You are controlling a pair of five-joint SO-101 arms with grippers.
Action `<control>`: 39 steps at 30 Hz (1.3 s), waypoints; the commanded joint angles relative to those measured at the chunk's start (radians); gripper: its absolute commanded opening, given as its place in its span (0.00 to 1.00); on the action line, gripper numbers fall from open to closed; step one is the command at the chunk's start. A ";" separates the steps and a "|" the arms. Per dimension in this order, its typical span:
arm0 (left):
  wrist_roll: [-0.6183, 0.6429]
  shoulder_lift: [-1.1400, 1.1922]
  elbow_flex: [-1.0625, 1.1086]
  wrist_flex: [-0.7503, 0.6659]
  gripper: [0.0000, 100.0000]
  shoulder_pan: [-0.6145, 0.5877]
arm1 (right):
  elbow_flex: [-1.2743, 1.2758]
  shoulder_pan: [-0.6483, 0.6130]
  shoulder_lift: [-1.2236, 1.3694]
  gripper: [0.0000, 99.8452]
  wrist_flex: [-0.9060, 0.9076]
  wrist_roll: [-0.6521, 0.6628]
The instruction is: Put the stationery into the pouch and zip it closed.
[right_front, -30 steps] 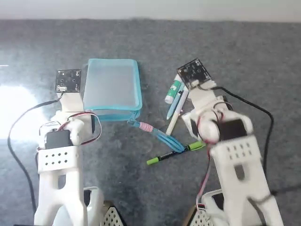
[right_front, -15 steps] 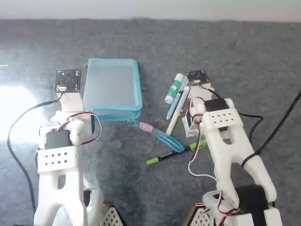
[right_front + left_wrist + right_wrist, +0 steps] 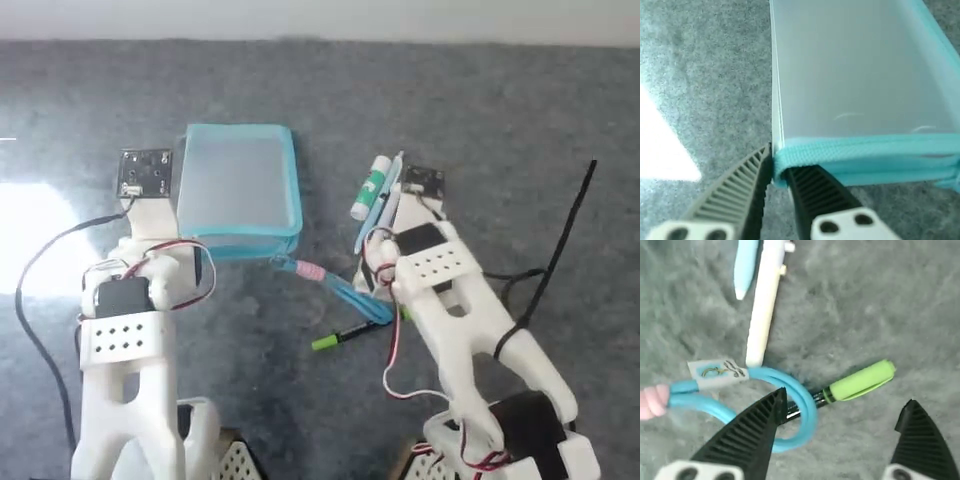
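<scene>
The frosted pouch [image 3: 238, 188] with teal trim lies flat at the table's middle left. My left gripper [image 3: 777, 165] is shut on the teal edge at the pouch's [image 3: 850, 75] near left corner. The pouch's blue strap loop [image 3: 350, 293] with a pink bead [image 3: 312, 270] trails to the right. My right gripper [image 3: 845, 399] is open just above the green-capped pen [image 3: 860, 382], which passes under the strap loop [image 3: 800, 407]. A white pen [image 3: 765, 305] and a light blue pen [image 3: 746, 265] lie beyond it. A glue stick [image 3: 368, 188] rests beside those pens [image 3: 378, 212].
The grey felt table [image 3: 520, 120] has free room at the far right and along the back. The right arm [image 3: 440, 275] hangs over the pens, covering part of the green pen [image 3: 338, 336]. A black cable [image 3: 560, 240] rises at its right.
The right arm has swung leftward and come down over the green pen and strap loop. The left arm and the pouch have not moved.
</scene>
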 commanded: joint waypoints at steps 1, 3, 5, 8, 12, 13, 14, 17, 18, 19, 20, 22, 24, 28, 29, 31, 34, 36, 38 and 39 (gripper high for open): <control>0.014 -0.018 -0.002 -0.021 0.01 0.000 | -0.002 -0.002 -0.001 0.35 -0.022 -0.029; 0.014 -0.018 -0.002 -0.021 0.01 0.000 | 0.000 -0.001 -0.001 0.35 -0.025 -0.029; 0.014 -0.018 -0.002 -0.021 0.01 0.000 | -0.002 0.001 0.021 0.35 -0.031 -0.034; 0.014 -0.018 -0.002 -0.021 0.01 0.000 | -0.003 0.061 0.096 0.33 -0.067 -0.034; 0.014 -0.018 -0.002 -0.021 0.01 0.000 | -0.023 0.137 0.217 0.23 -0.105 -0.032; 0.014 -0.018 -0.002 -0.021 0.01 0.000 | -0.040 0.137 0.237 0.22 -0.099 -0.031; 0.014 -0.018 -0.002 -0.021 0.01 0.000 | -0.055 0.137 0.249 0.22 -0.087 -0.029; 0.014 -0.018 -0.002 -0.021 0.01 0.000 | -0.075 0.137 0.277 0.21 -0.074 -0.028; 0.014 -0.018 -0.002 -0.021 0.01 0.000 | -0.075 0.142 0.283 0.20 -0.079 -0.028; 0.014 -0.018 -0.002 -0.021 0.01 0.000 | -0.078 0.148 0.289 0.19 -0.081 -0.025; 0.014 -0.018 -0.002 -0.021 0.01 0.002 | -0.086 0.160 0.294 0.16 -0.081 -0.005; 0.014 -0.018 -0.002 -0.021 0.01 0.002 | -0.104 0.189 0.294 0.08 -0.081 0.086; 0.014 -0.018 -0.002 -0.021 0.01 0.002 | -0.124 0.228 0.289 0.00 -0.081 0.164; 0.014 -0.018 -0.002 -0.021 0.01 0.002 | -0.161 0.292 0.277 0.01 -0.074 0.166; 0.014 -0.018 -0.002 -0.021 0.01 0.002 | -0.167 0.300 0.260 0.01 -0.073 0.169; 0.014 -0.018 -0.002 -0.021 0.01 0.002 | -0.169 0.305 0.197 0.01 -0.073 0.178; 0.014 -0.018 -0.001 -0.021 0.01 0.003 | -0.166 0.302 0.039 0.01 -0.058 0.180; 0.014 -0.018 -0.001 -0.021 0.01 0.003 | -0.170 0.297 -0.105 0.01 -0.047 0.181; 0.014 -0.018 -0.001 -0.021 0.01 0.003 | -0.173 0.282 -0.285 0.01 -0.067 0.207; 0.014 -0.018 -0.001 -0.021 0.01 0.003 | -0.170 0.269 -0.378 0.01 -0.096 0.238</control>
